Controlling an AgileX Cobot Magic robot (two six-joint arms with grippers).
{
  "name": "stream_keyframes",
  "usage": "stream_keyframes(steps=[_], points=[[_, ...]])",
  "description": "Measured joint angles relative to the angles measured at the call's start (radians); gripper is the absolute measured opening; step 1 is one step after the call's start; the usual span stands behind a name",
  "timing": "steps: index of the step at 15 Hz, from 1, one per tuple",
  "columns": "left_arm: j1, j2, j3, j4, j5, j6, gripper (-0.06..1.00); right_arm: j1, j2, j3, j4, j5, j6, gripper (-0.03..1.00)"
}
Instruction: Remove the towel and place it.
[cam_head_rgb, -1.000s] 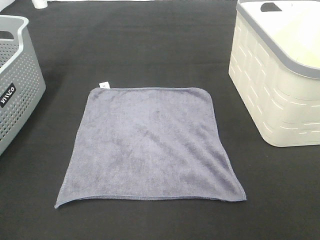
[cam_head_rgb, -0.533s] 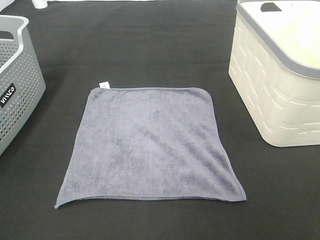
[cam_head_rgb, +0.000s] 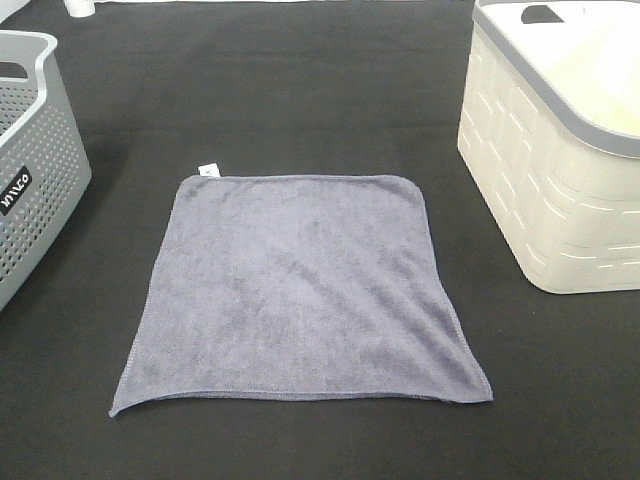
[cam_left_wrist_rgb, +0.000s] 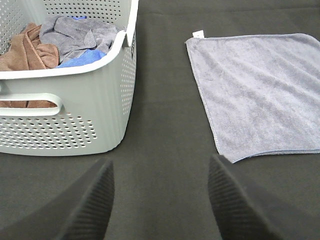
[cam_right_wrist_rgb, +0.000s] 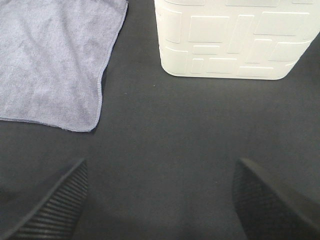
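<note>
Left gripper (cam_left_wrist_rgb: 160, 200): fingers apart, nothing between them, poised above bare black cloth (cam_left_wrist_rgb: 160, 140). Right gripper (cam_right_wrist_rgb: 160, 200): spread wide, likewise holding nothing. Neither shows in the high view.

Towel (cam_head_rgb: 300, 290) lies flat and square at the centre of the high view, tag (cam_head_rgb: 208, 170) at its 11 o'clock corner. No long axis to favour.

From the left gripper, the towel's near corner (cam_left_wrist_rgb: 227, 159) sits close, toward 4 o'clock in its wrist view. From the right, the near corner (cam_right_wrist_rgb: 85, 127) lies toward 11 o'clock, somewhat further.

Grey basket (cam_head_rgb: 30, 150) at 9 o'clock, white basket (cam_head_rgb: 550, 170) at 2 o'clock.

Judgement: left arm marginally nearer; corner pinch indicated.
</note>
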Motion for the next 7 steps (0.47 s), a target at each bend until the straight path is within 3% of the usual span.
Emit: stream_keyframes(steps=[7], points=[[0.0,0.0,0.0,0.0,0.0,0.0,0.54,0.0,0.0,0.0,0.0,0.0,0.0,0.76]])
